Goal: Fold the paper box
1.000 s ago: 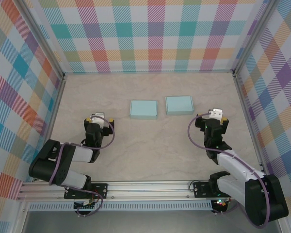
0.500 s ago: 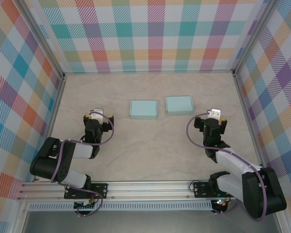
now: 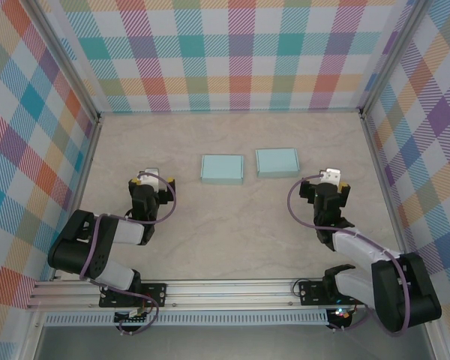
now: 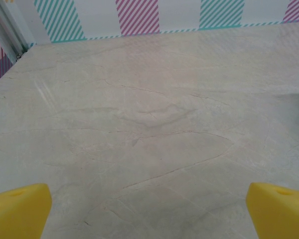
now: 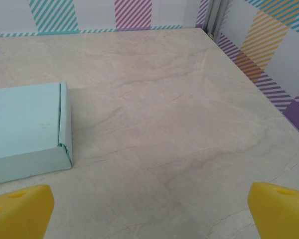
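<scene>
2 pale blue paper boxes lie flat on the table (image 3: 232, 232), toward its far edge and about midway between the side edges: the left box (image 3: 222, 169) and the right box (image 3: 277, 162), near each other but not touching. The left gripper (image 3: 153, 179) hangs over bare table closer to the left edge, jaws wide apart and empty. The right gripper (image 3: 328, 187), equally wide and empty, sits near the right box's near right corner. I'd expect thin card: light, easily dented, apt to skate on that smooth top. Best pinned with 1 gripper while the other pinches a flap edge.
</scene>
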